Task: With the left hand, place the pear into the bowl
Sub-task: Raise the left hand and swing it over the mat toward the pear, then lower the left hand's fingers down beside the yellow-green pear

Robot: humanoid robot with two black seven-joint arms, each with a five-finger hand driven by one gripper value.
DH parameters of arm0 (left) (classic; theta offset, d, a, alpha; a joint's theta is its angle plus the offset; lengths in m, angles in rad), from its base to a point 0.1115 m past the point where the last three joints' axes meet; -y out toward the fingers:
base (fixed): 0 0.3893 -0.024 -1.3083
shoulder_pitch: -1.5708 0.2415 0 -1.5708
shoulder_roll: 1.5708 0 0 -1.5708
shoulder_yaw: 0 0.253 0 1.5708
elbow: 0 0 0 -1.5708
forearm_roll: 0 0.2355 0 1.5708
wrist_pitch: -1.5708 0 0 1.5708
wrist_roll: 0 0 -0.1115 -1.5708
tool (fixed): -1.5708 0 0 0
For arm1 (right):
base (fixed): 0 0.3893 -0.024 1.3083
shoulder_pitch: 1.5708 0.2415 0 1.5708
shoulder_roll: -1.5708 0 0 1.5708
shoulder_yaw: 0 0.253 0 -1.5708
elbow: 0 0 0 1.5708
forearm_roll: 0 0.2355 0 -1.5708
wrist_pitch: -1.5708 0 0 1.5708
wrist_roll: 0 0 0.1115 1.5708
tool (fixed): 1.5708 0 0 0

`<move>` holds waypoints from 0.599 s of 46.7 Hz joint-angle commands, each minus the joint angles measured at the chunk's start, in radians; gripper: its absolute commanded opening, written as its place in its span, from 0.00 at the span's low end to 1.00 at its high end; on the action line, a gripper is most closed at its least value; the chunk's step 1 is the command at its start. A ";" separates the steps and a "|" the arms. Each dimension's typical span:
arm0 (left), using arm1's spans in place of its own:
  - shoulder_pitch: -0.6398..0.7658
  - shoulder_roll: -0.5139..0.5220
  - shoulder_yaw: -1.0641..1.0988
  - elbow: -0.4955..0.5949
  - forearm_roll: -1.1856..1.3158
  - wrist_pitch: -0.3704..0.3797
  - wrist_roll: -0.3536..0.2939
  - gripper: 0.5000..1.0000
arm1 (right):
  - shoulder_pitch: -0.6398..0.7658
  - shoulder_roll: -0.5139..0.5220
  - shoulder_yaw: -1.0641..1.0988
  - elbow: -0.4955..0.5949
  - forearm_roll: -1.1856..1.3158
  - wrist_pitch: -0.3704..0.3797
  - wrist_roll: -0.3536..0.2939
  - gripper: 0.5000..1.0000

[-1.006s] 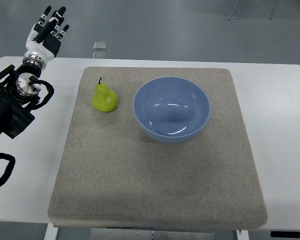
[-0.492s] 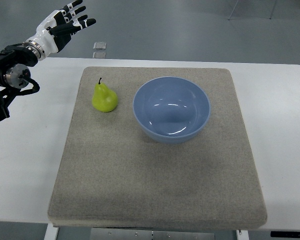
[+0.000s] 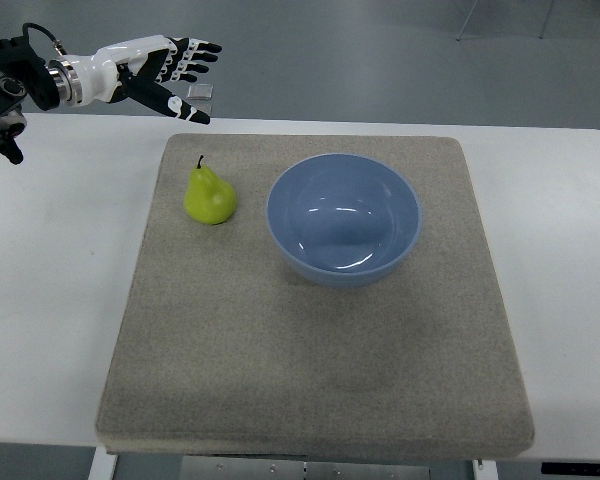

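Note:
A yellow-green pear [image 3: 209, 195] with a dark stem stands upright on the grey mat [image 3: 310, 370], just left of the blue bowl [image 3: 343, 219]. The bowl is empty. My left hand [image 3: 180, 72] is at the top left, above the table's far edge, white with black fingertips. Its fingers are spread and hold nothing. It hovers up and to the left of the pear, well apart from it. The right arm does not show.
The mat lies on a white table [image 3: 60, 290]. A small square plate [image 3: 200, 92] lies on the floor beyond the table, near my left hand.
My left arm has swung rightward and turned from pointing up to reaching level across the table's far edge, closer to the pear. Pear and bowl have not moved.

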State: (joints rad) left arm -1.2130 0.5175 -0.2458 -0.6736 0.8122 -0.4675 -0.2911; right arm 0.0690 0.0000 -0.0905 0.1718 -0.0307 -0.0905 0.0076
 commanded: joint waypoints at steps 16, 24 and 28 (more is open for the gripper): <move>-0.014 0.042 0.000 -0.152 0.554 0.001 -0.011 0.98 | 0.000 0.000 0.000 0.000 0.000 0.000 0.000 0.85; -0.039 0.044 0.002 -0.193 0.665 0.000 -0.017 0.98 | 0.000 0.000 0.000 0.000 0.000 0.000 0.000 0.85; -0.046 0.042 0.002 -0.210 0.708 0.001 -0.029 0.98 | 0.000 0.000 0.000 0.000 0.000 0.000 0.000 0.85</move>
State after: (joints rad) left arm -1.2551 0.5614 -0.2445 -0.8711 1.4872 -0.4676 -0.3087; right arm 0.0690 0.0000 -0.0905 0.1718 -0.0306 -0.0905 0.0076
